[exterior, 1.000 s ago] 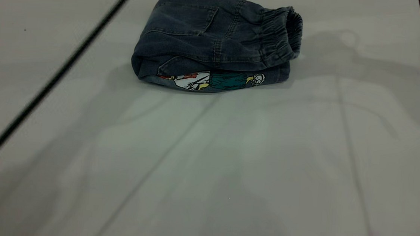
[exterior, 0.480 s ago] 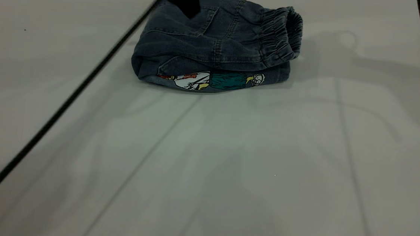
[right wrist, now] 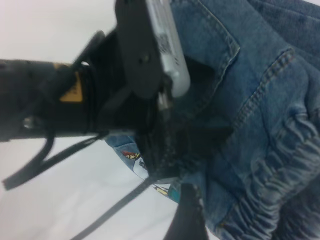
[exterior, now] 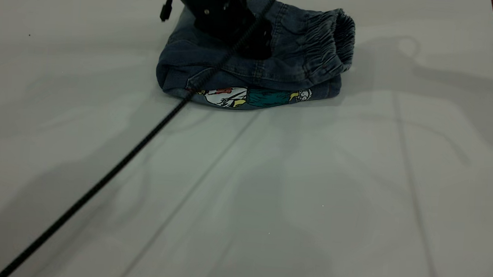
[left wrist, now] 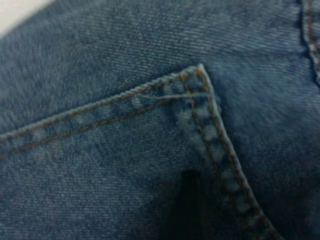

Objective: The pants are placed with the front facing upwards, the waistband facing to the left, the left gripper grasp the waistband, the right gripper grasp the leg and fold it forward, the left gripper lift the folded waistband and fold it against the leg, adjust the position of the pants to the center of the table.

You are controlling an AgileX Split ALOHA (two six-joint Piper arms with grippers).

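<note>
Exterior view: the left pincer (exterior: pixel 253 46) has descended onto the folded pants (exterior: pixel 252 64), far on the bench (exterior: pixel 268 202); its grip cannot be told. Repositioning presumably begins.

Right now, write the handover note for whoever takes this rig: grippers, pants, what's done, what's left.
Left gripper: down on top of the folded pants, over the back pocket; fingers not readable.
Right gripper: not seen in the exterior view.
Pants: folded into a compact bundle at the far side of the table, waistband on top at the right, printed leg underneath.
Done: both folds.
Left: move the bundle toward the table centre.
</note>
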